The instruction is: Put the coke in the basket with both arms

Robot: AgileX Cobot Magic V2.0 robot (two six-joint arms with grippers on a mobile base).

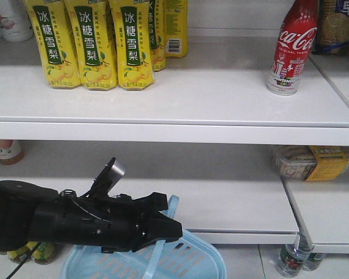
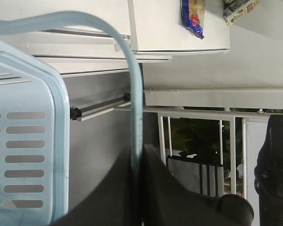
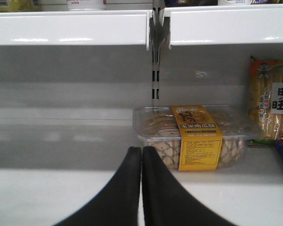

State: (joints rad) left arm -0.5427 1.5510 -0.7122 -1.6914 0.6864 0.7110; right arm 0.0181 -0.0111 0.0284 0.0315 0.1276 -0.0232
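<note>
- Gripping the handle strap (image 1: pixel 172 204), the left gripper (image 1: pixel 174 228) is seen clamped on it just above the basket (image 1: pixel 206 251) — the holding half is judged done.
- The coke (image 1: pixel 292 46) is found upright on the top shelf (image 1: pixel 180 99), well above and right of the basket — not yet picked.
- The right gripper (image 3: pixel 142 153) is shown closed and empty; grasping and placing remain.

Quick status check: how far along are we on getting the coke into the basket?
Done: the left gripper looks closed on the basket handle, low by the shelving. In hand: nothing else. The right gripper is empty, jaws shut, facing a snack box on the lower shelf. Left: the coke stands untouched on the upper shelf, so grasping it and dropping it in remain.
</note>
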